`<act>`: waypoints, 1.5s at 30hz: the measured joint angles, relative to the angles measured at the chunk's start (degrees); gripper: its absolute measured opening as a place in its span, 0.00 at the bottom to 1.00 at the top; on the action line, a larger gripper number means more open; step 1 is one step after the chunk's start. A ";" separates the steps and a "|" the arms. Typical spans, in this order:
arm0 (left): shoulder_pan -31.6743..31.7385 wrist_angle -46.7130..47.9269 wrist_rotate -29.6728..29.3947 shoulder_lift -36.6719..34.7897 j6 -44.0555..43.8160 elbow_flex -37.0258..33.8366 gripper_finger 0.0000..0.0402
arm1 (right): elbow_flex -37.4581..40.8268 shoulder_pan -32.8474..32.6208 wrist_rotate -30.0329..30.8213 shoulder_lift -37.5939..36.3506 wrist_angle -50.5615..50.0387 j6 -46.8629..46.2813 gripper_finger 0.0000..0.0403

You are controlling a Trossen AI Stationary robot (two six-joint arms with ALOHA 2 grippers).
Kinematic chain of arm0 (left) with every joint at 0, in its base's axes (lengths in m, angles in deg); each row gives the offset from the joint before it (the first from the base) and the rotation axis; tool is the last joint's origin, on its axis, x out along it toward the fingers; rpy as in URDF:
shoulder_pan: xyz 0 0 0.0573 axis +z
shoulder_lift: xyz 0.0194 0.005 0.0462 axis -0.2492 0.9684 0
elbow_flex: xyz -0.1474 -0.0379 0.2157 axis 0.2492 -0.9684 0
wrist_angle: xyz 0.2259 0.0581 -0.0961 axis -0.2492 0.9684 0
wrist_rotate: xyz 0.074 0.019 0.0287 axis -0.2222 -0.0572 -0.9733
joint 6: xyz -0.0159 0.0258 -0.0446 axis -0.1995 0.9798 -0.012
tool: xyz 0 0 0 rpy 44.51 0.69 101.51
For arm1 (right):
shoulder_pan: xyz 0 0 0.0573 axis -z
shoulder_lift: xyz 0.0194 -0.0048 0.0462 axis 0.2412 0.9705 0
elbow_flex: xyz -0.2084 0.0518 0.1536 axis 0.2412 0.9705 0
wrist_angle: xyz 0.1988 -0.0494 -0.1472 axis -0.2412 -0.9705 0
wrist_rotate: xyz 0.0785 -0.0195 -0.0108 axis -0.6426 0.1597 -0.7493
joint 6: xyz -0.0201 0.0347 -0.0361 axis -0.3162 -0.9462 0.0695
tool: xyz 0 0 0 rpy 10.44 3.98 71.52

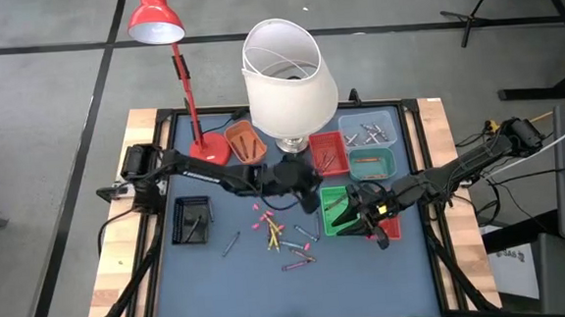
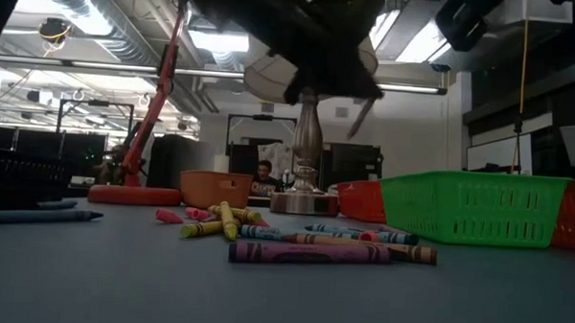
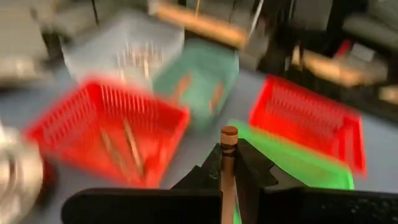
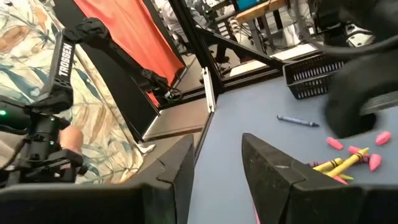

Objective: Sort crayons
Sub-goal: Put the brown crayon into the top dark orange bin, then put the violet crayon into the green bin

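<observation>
Counter (image 1: 221, 280): blue-grey surface framed by wooden boards, seen from above.

Crayons (image 1: 285, 239): a loose scatter is laid near the middle of the counter, in pink, yellow, purple and blue; in the low view a purple one (image 2: 323, 253) is seen nearest the camera, with yellow ones (image 2: 218, 221) behind it. A lone grey crayon (image 1: 231, 244) is placed just left of the scatter.

Left pincer (image 1: 304, 182): held above the counter between the lamp base and the green tray, clenched on a brown crayon (image 3: 228, 171) that is gripped upright between the fingers.

Right pincer (image 1: 365, 214): positioned over the green tray (image 1: 337, 212), with fingers (image 4: 273, 171) spread apart and nothing seen between them.

Trays: a red tray (image 1: 327, 151), a teal tray (image 1: 371, 163), a clear tray (image 1: 371, 128) and an orange tray (image 1: 245, 139) are grouped at the far side, with sticks lying in them; a black tray (image 1: 192, 220) is set apart at the left; a second red tray (image 1: 391, 229) is placed just beside the green one.

Lamps: a white-shaded lamp (image 1: 287, 75) and a red desk lamp (image 1: 156, 24) are stood at the far edge.
</observation>
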 joint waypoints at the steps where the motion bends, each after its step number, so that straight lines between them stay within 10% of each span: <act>1: 0.67 -3.26 0.00 0.43 1.45 0.00 0.01 | 0.00 0.04 0.00 0.00 0.20 0.04 0.33; 11: 5.27 -30.37 0.04 8.42 13.24 0.00 0.01 | 0.00 0.04 0.61 0.00 1.08 0.19 0.33; 45: 9.16 -31.75 1.90 14.17 16.97 0.00 0.23 | 0.00 -0.02 0.68 0.20 0.67 0.26 0.33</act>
